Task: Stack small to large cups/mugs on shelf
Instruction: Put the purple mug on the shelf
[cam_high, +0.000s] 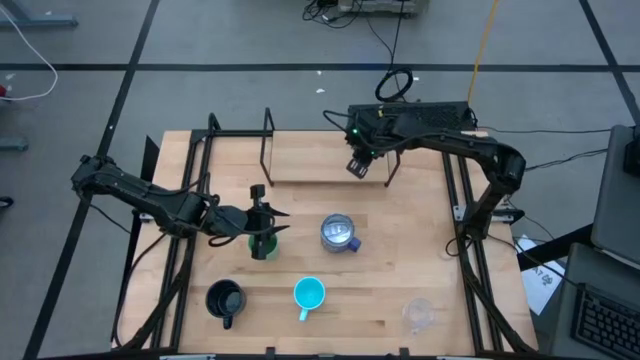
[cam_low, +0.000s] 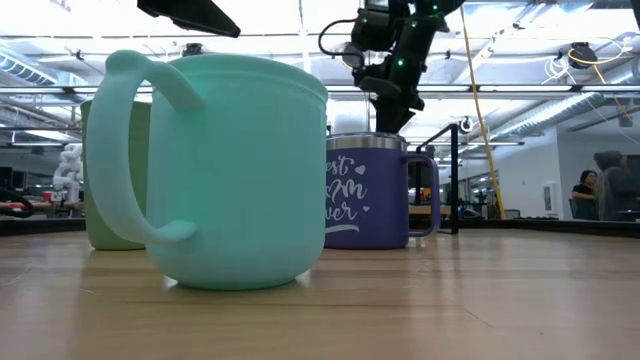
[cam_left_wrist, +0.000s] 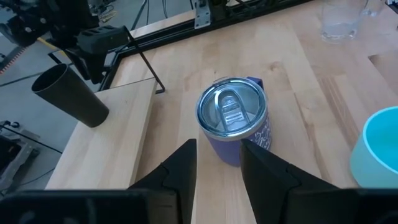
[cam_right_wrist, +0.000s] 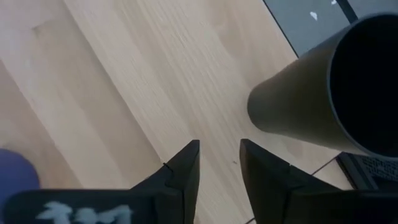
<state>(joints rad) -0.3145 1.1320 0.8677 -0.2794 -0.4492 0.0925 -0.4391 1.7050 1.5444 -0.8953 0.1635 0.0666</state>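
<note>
High view hides the tumbler (cam_left_wrist: 68, 95); left wrist view shows it standing on the shelf (cam_high: 330, 158) beside the right gripper. Left gripper (cam_high: 262, 228), narrowly parted, empty, above the green cup (cam_high: 262, 246).

1. The tall, smooth dark tumbler (cam_left_wrist: 69, 96), charcoal-black all over with a black hollow inside, lies just beside the right gripper (cam_high: 357, 166).
2. The blue-purple metal mug with a silvery lid (cam_left_wrist: 234, 121) carries white script lettering on its side and stands just ahead of the left gripper (cam_left_wrist: 217, 162), whose fingers are matt black.
3. The green plastic cup (cam_high: 262, 243) shows pale sage green right at the left gripper.
4. The cyan handled plastic mug (cam_high: 309, 294) is plain turquoise.
5. The black handled mug (cam_high: 225, 300) is glossy black throughout.
6. The clear plastic cup (cam_high: 419, 314) is colourless.
7. The low light-wood shelf board (cam_high: 325, 160) is pale blond with fine grain and thin black legs.
</note>
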